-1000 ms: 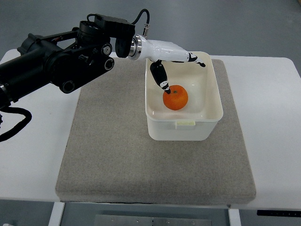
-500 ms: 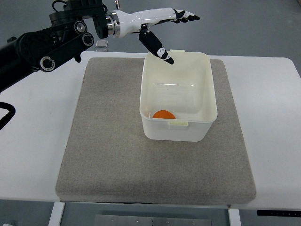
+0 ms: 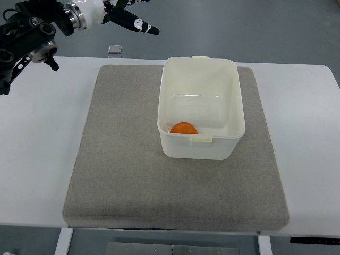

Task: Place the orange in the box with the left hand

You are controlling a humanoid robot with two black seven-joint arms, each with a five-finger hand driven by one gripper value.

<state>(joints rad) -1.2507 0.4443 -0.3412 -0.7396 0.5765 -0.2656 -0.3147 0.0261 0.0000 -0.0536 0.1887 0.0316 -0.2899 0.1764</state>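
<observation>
The orange [image 3: 183, 128] lies inside the white box [image 3: 202, 154], against its near wall toward the left corner, partly hidden by the rim. The box stands on the grey mat [image 3: 127, 159]. My left hand [image 3: 135, 18] is high at the top left of the picture, well away from the box, its fingers spread and holding nothing. The black left arm [image 3: 26, 37] runs off the left edge. The right arm does not show.
The mat lies on a white table [image 3: 37, 159]. A small clear block [image 3: 115, 49] sits on the table just behind the mat's far left corner. Grey floor shows beyond the table's far edge.
The left hand let go of the orange in the box, then lifted and drew back to the upper left. The orange rolled to the box's near wall and the box shifted slightly.
</observation>
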